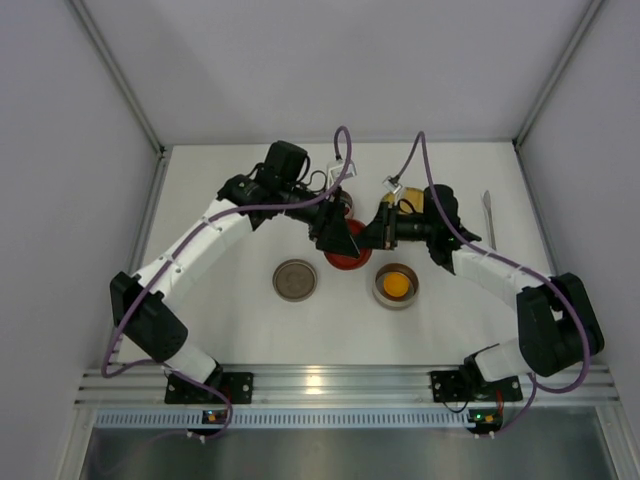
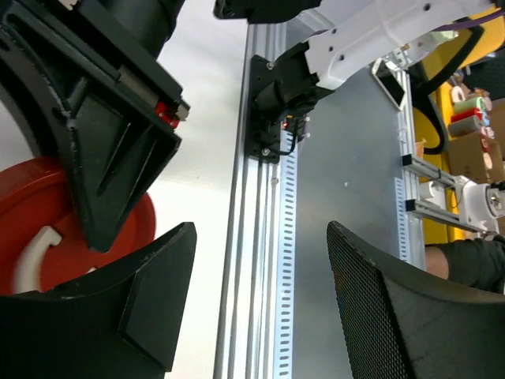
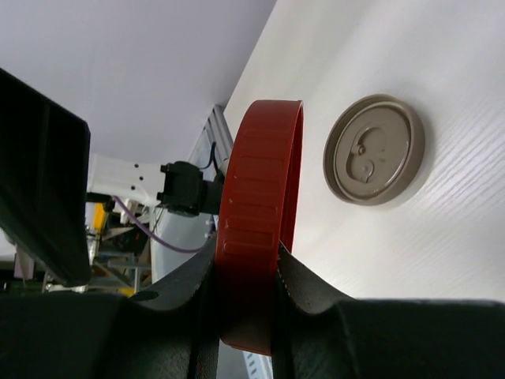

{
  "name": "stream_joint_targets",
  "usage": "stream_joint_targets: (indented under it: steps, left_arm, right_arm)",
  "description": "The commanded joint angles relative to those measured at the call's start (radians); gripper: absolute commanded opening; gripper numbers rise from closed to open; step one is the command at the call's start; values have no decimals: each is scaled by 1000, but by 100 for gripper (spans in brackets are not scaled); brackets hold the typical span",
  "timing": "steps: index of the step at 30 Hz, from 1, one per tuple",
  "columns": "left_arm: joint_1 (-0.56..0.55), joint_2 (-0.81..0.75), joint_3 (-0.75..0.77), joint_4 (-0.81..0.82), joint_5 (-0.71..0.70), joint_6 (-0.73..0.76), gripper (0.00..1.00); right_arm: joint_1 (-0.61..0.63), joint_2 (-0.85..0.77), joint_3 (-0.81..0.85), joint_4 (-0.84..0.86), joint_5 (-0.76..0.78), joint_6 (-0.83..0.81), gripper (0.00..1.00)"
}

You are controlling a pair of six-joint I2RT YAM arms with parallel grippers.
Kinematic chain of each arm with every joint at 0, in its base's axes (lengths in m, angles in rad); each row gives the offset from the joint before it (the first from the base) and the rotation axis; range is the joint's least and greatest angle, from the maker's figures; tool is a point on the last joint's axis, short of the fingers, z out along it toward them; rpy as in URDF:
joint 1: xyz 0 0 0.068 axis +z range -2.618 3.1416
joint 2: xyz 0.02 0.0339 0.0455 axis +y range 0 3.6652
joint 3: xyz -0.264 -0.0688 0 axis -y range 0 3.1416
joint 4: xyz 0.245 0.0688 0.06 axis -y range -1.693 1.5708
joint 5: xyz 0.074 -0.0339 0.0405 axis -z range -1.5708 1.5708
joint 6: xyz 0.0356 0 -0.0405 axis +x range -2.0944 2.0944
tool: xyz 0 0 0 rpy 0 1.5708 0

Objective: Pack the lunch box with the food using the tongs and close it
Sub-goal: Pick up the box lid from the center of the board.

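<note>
White tabletop [image 1: 330, 335] between pale grey walls [image 1: 350, 60]

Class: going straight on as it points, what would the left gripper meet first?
Most likely the red lid that the right gripper grips on edge, just beyond one finger of the left gripper. Straight between its fingers only table shows; depth is unclear.

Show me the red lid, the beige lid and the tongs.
red lid [image 3: 256, 197]: right wrist view, on its ribbed rim.
beige lid [image 3: 375, 150]: right wrist view, centre of its top.
tongs [image 1: 488, 218]: top external view, middle of its arms.
</note>
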Motion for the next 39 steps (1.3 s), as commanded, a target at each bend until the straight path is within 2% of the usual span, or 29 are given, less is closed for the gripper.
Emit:
stream_joint_targets:
  steps: [1, 3, 5, 6, 7, 8, 11, 13, 14, 15, 16, 17, 19, 22, 23, 28, 33, 35, 39]
  left_arm:
    - [2, -35, 40, 92, 113, -59, 72]
    - [2, -36, 53, 84, 72, -45, 72]
    - [2, -42, 97, 43, -57, 2, 73]
    - [2, -58, 111, 35, -130, 10, 74]
    - [2, -65, 123, 32, -204, 18, 75]
    - [2, -78, 144, 34, -359, 18, 75]
    - [2, -142, 125, 70, -555, 114, 76]
    - [2, -200, 120, 132, -603, 165, 77]
    - [2, -202, 157, 107, -625, 186, 77]
    - [2, -211, 163, 101, -631, 208, 78]
    - [2, -223, 154, 103, -639, 270, 78]
    - [2, -240, 139, 110, -639, 309, 78]
    - [2, -315, 44, 162, -623, 425, 80]
    - [0, -427, -112, 233, -567, 551, 83]
    - [2, -459, -140, 239, -551, 573, 85]
    - [0, -486, -223, 280, -524, 688, 86]
    - [-1, -504, -361, 486, -534, 774, 87]
    - [-9, -498, -398, 556, -542, 817, 87]
    - [-46, -457, -454, 763, -586, 811, 88]
  right_arm:
    - [6, -18, -12, 244, 43, 50, 0]
    - [6, -9, -37, 377, 54, 99, 0]
    - [6, -6, -77, 498, 75, 183, 0]
    - [6, -6, -92, 636, 86, 232, 0]
    - [5, -6, -103, 693, 98, 248, 0]
    - [3, -6, -114, 747, 121, 262, 0]
    - [-6, -4, -89, 931, 158, 260, 0]
    - [-18, -25, -52, 982, 175, 152, 0]
    - [-18, -62, -8, 981, 163, -14, 0]
    - [-18, -62, 10, 960, 158, -16, 0]
    - [-18, -90, 27, 929, 158, -181, 0]
    - [-29, -96, 62, 909, 137, -230, 0]
    - [-47, -107, 87, 904, 103, -360, 0]
    - [-84, -113, 118, 776, 99, -554, 0]
    - [-90, -115, 126, 670, 123, -682, 0]
    - [-124, -101, 136, 558, 163, -827, 0]
    - [-115, -113, 135, 542, 169, -878, 0]
    - [-106, -119, 162, 472, 175, -911, 0]
    - [-99, -112, 175, 490, 183, -814, 0]
